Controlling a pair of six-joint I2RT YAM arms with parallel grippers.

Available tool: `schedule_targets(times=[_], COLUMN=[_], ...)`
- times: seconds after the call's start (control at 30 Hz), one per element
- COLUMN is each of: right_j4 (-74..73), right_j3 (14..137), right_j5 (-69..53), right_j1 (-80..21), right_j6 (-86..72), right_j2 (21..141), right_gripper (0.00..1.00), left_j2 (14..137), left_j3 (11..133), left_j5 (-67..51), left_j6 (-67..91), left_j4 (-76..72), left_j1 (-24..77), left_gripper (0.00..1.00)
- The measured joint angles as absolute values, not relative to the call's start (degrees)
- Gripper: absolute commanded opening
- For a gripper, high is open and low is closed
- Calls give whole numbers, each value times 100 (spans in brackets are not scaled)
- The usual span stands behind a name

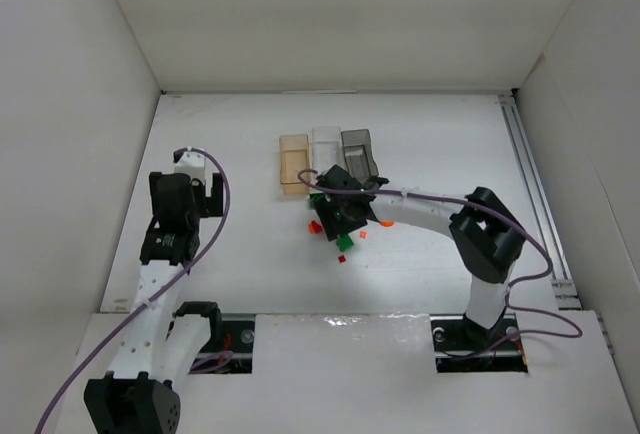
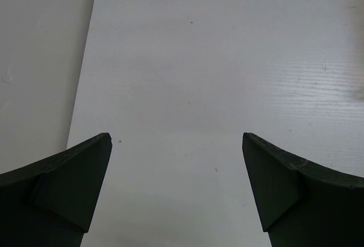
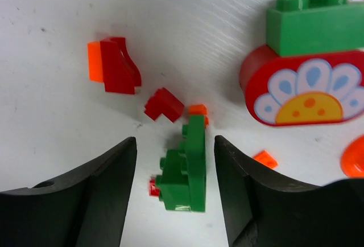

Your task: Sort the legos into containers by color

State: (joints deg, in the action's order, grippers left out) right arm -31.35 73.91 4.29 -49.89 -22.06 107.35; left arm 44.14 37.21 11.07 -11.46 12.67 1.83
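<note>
Right gripper (image 3: pixel 175 144) spread, straddling green brick (image 3: pixel 187 170) — not pinching. Brick lies between the fingertips, long axis along the fingers, hugging one finger. Left gripper (image 2: pixel 176 139) spread wide, well away — right arm nearer.

White table (image 1: pixel 440 144), white surrounding walls (image 1: pixel 330 14)

left claw (image 2: pixel 177 187) spread wide over bare white table (image 2: pixel 216 59) (nothing held).
</note>
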Motion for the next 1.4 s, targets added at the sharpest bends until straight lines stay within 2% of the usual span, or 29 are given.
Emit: schedule_targets(times=[0.1, 0.13, 0.3, 0.5, 0.8, 0.9, 1.0, 1.07, 1.13, 1.2, 1.23, 1.4], right_j4=[-3133, -3120, -2965, -2799, -2783, -2779, -2779, -2777, -2777, -2777, -2779, -2777], right_j3=[7122, 7054, 6788, 6842, 7013, 7070, 7074, 7074, 7074, 7074, 7074, 7074], right_j5=[510, 543, 670, 679, 548, 495, 460, 427, 408, 403, 397, 355], right_j1=[-4989, -4989, -4941, -4727, -4687, -4687, -4687, -4687, -4687, -4687, -4687, -4687], right_j6=[-2154, -2128, -2027, -1900, -1776, -1750, -1723, -1737, -1734, -1739, -1734, -1752], right_j2=[10355, 10221, 9706, 10029, 10486, 10486, 10486, 10486, 10486, 10486, 10486, 10503], right_gripper=[62, 59, 56, 50, 50, 40, 19, 15, 16, 35, 39, 42], left_j2=[4414, 4414, 4418, 4418, 4416, 4418, 4416, 4416, 4416, 4414, 4410, 4357], left_j3=[3638, 3621, 3601, 3601, 3557, 3483, 3437, 3417, 3413, 3413, 3413, 3413], left_j5=[1107, 1107, 1107, 1103, 1107, 1107, 1109, 1109, 1114, 1127, 1131, 1149], left_j6=[-1181, -1197, -1253, -1269, -1284, -1295, -1308, -1310, -1313, -1317, -1328, -1372], left_j4=[1232, 1227, 1188, 1179, 1122, 1105, 1090, 1085, 1083, 1066, 1059, 1046], left_j1=[183, 183, 183, 183, 183, 183, 183, 183, 183, 183, 183, 183], left_gripper=[100, 100, 100, 100, 100, 100, 100, 100, 100, 100, 100, 100])
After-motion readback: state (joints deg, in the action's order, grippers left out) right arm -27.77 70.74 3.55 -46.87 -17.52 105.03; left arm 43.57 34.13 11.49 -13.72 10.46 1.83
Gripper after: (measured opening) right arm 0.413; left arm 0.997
